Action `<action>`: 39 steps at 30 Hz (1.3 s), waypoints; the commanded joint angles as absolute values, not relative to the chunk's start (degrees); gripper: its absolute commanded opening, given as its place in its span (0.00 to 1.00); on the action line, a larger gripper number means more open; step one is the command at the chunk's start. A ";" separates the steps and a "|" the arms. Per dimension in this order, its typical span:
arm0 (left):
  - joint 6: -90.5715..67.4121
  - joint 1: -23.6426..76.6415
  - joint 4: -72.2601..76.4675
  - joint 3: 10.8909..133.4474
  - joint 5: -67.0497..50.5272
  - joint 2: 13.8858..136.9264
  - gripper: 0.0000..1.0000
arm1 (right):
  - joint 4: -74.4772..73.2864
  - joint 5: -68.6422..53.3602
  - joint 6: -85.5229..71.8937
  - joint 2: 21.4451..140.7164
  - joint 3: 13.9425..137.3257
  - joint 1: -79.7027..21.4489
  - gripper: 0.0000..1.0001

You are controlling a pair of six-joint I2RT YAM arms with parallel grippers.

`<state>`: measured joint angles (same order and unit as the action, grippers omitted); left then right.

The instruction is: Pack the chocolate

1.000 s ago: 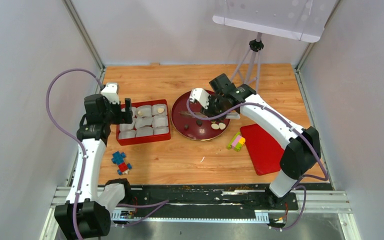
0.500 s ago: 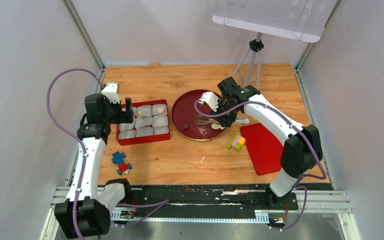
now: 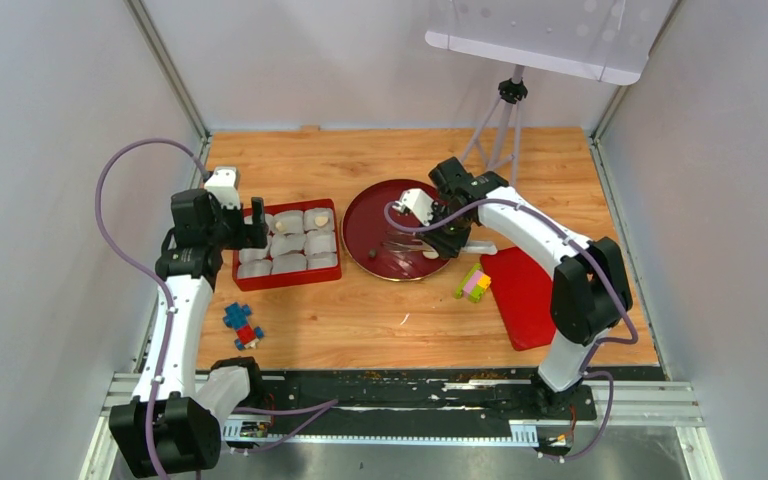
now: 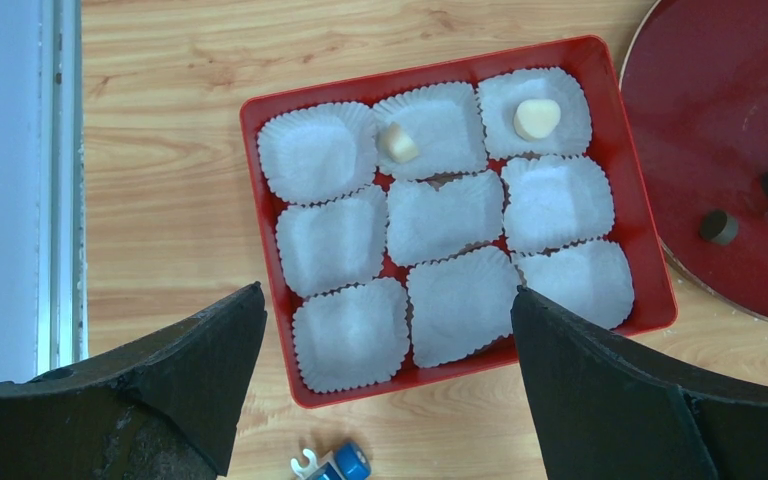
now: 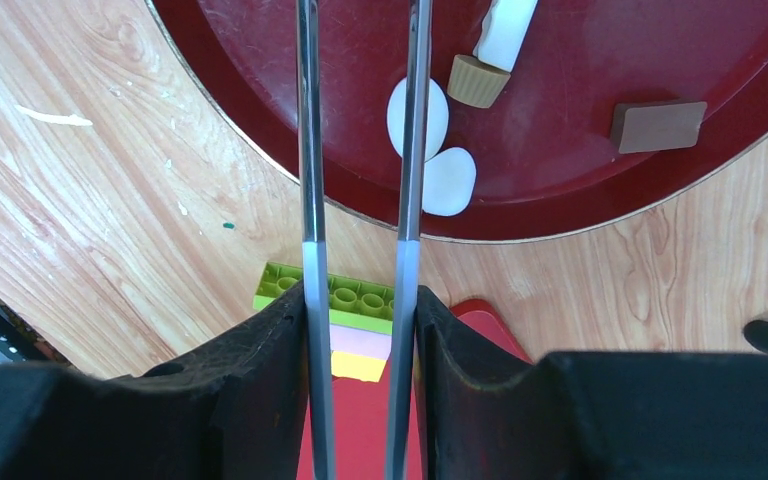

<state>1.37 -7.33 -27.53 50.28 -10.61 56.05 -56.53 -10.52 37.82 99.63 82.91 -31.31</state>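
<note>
Risk: pale oval chocolate [image 5: 448,182] lies at the near rim of the dark red plate [image 5: 580,60]; a poor pinch w/ the tweezers [image 5: 307,150] could skid it onto the tabletop [image 5: 110,200]. Tweezer tips are out of frame. Right fingers [image 5: 260,370] narrow, clamped on the tweezers. Left fingers [image 4: 600,380] wide, empty, above the red tray [image 4: 628,170], where 2 pale pcs [image 4: 537,118] sit in paper cups [image 4: 450,310].

We see bright, even light falling from overhead, so shadows on the tabletop [image 3: 360,320] are short and soft. A white panel [image 3: 550,35] over its far right corner is nearly blown out. The top view is sharp, slanting at its side edges. In the right wrist view the tongs [image 5: 307,150] carry pale glare, and the black fingers [image 5: 210,400] of the right gripper [image 5: 360,305] are dark and soft.
</note>
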 commanded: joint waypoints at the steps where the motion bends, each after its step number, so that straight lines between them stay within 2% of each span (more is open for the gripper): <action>1: 0.75 -7.89 -25.88 49.94 -10.66 54.85 1.00 | -54.84 -9.69 36.14 100.53 85.91 -30.54 0.38; 12: 1.17 -7.84 -26.94 50.61 -5.05 55.37 1.00 | -55.38 -10.68 33.52 97.97 91.09 -30.44 0.38; 15: 1.00 -7.90 -28.34 51.32 -0.42 57.76 1.00 | -55.27 -10.00 33.65 97.58 90.15 -30.43 0.38; 28: -3.08 -8.78 -30.45 52.58 -3.36 64.23 1.00 | -53.27 -5.36 32.51 99.14 87.30 -30.13 0.40; 36: -6.21 -9.53 -31.08 51.34 2.19 65.38 1.00 | -54.98 -7.34 31.37 98.13 84.38 -30.12 0.42; 39: -7.82 -9.58 -30.18 51.33 1.96 67.18 1.00 | -55.37 -7.76 31.42 97.76 83.45 -30.09 0.39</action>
